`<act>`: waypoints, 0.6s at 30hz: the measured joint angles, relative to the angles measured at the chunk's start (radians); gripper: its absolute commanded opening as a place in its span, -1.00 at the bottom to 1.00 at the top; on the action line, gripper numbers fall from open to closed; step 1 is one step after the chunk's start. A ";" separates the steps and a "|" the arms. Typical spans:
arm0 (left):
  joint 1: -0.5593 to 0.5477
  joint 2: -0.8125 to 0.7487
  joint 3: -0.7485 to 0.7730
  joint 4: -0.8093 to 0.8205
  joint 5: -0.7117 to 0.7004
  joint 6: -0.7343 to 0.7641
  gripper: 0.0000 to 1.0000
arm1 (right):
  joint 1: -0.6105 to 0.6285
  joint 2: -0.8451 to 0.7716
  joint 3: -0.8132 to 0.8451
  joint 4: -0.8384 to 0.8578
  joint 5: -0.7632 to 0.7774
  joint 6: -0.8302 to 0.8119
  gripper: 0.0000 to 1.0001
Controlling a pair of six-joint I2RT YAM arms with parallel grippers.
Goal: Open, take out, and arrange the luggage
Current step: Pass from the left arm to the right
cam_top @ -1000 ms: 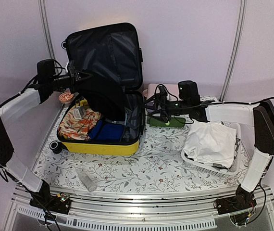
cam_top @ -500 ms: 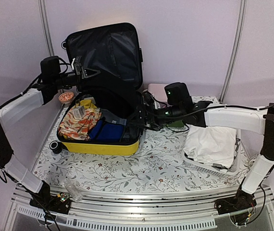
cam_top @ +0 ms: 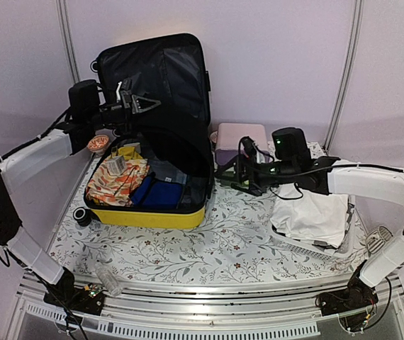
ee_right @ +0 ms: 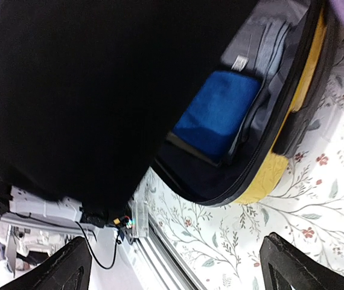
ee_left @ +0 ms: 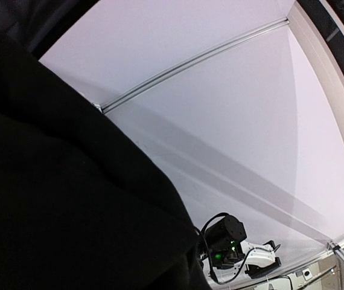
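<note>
- luggage lies open on the left-centre of the desk: yellow shell flat on the floral cover, black-lined lid standing upright against the back wall
- left pincer is up above the open shell, in front of the lid, clenched on black fabric
- the fabric hangs from it in a wide drape, its lower edge in the air above the shell on the right side
- left wrist view: the fabric fills the left half, wall panels behind it
- right pincer is released, jaws wide, holding nothing; it hovers just right of the luggage, above the desk
- right wrist view: both fingertips apart at the bottom corners, the fabric hanging in front of the shell
- in the shell: orange patterned cloth on the left, blue item beside it, partly under the fabric
- pink box at the back, right of the luggage
- white basket with white cloth on the right side of the desk
</note>
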 measured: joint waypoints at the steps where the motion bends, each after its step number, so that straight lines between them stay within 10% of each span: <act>1: -0.011 0.005 0.000 0.014 -0.001 -0.006 -1.00 | -0.013 -0.015 -0.005 0.000 0.000 0.006 0.98; 18: -0.237 0.216 0.071 0.463 -0.084 -0.193 -1.00 | -0.175 -0.179 -0.198 0.434 -0.160 0.558 0.98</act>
